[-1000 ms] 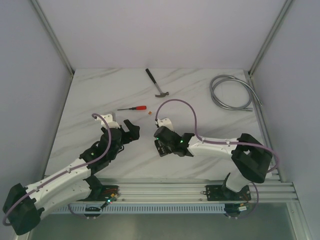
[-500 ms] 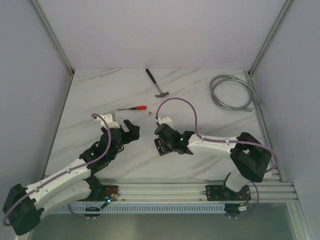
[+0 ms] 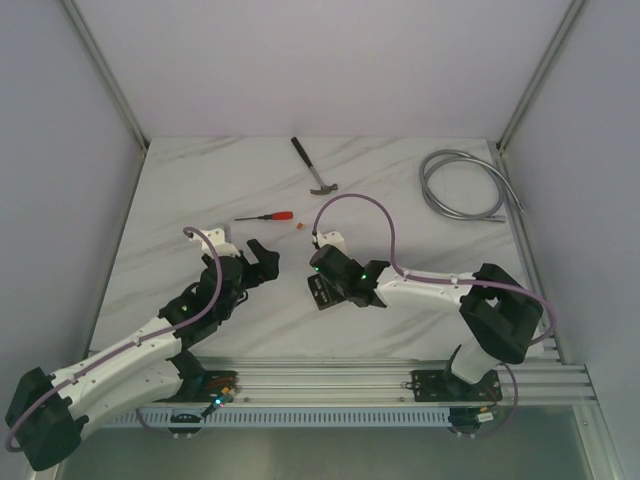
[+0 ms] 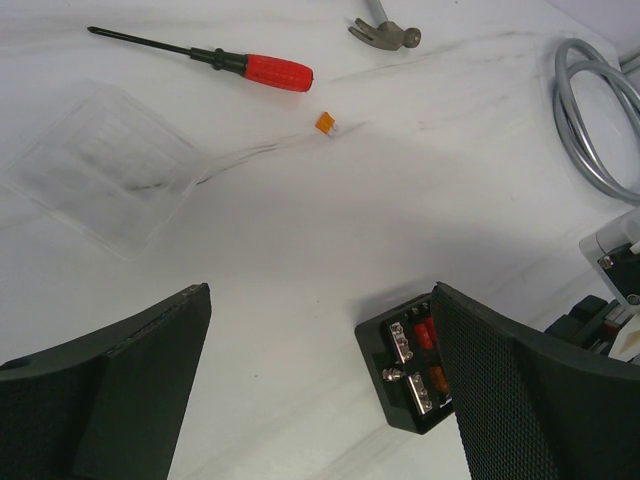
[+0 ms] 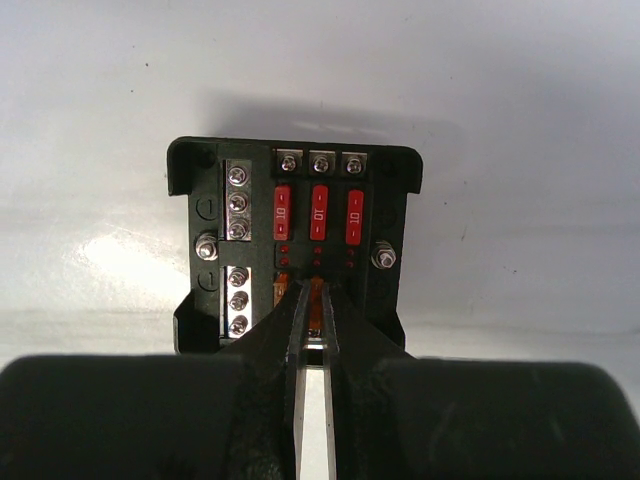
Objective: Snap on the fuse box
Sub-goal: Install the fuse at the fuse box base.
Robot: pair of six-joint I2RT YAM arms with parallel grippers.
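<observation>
right claw — pinched narrow, tips at an orange fuse in the fuse box | fuse box uncovered on counter, between the arms | left claw — wide, beside it | clear lid, screwdriver beyond
</observation>
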